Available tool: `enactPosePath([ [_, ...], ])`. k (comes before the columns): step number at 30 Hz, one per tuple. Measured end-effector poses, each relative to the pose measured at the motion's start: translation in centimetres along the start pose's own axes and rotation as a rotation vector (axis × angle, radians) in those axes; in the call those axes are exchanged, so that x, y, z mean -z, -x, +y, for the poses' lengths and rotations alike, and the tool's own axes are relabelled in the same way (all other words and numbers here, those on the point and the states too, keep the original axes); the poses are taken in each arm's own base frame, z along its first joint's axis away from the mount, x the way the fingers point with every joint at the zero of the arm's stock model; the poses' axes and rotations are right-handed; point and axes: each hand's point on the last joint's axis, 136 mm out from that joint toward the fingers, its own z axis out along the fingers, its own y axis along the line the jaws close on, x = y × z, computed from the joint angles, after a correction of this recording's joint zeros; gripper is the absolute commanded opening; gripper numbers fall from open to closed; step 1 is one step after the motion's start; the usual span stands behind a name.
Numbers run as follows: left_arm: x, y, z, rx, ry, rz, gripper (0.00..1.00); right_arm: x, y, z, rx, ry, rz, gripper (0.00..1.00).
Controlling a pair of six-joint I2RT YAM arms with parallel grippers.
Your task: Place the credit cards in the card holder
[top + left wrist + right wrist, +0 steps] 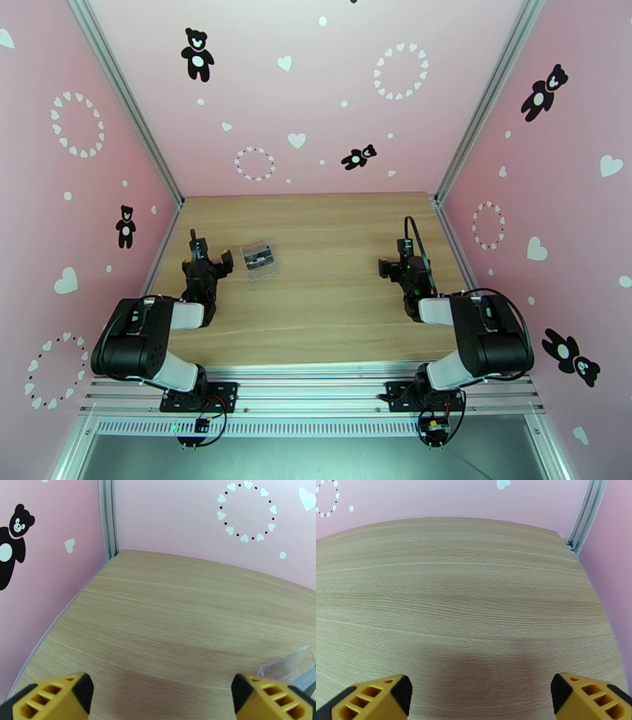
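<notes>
**Station check: cards in clear case, both grippers released**

The credit cards (pixel 257 255) appear as small dark shapes inside a clear plastic case (pixel 260 261). They are too small to count or to make out in detail. The case lies flat on the desk (pixel 332 237), left of centre.

The left gripper (pixel 207 256) sits just to the left of the case, apart from it. Its yellow, black-tipped fingers (pixel 59 695) are spread wide with bare wood between them. From the left wrist, a corner of the case (pixel 286 665) shows beside the right-hand finger.

The right gripper (pixel 397 267) sits well apart on the right half of the desk. Its fingers (pixel 588 697) are equally spread over bare wood, grasping nothing.

Pink walls (pixel 316 95) printed with bears and hearts enclose the desk on three sides.
</notes>
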Motion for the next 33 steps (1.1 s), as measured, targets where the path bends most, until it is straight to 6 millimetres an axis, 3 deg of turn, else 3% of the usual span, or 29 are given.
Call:
enactPosePath([
  [21, 0.0, 0.0, 0.0, 0.000, 0.000, 0.000, 0.99, 0.2, 0.2, -0.4, 0.000, -0.010, 0.046, 0.99],
  [28, 0.0, 0.0, 0.0, 0.000, 0.000, 0.000, 0.99, 4.9, 8.8, -1.5, -0.112, -0.027, -0.124, 0.99],
  [30, 0.0, 0.0, 0.1, 0.001, 0.012, -0.002, 0.99, 5.4, 9.8, -1.2, -0.155, 0.001, -0.131, 0.99],
  [33, 0.5, 0.3, 0.1, -0.009, 0.025, 0.008, 0.99, 5.2, 9.6, -0.1, -0.234, 0.068, -0.085, 0.99],
])
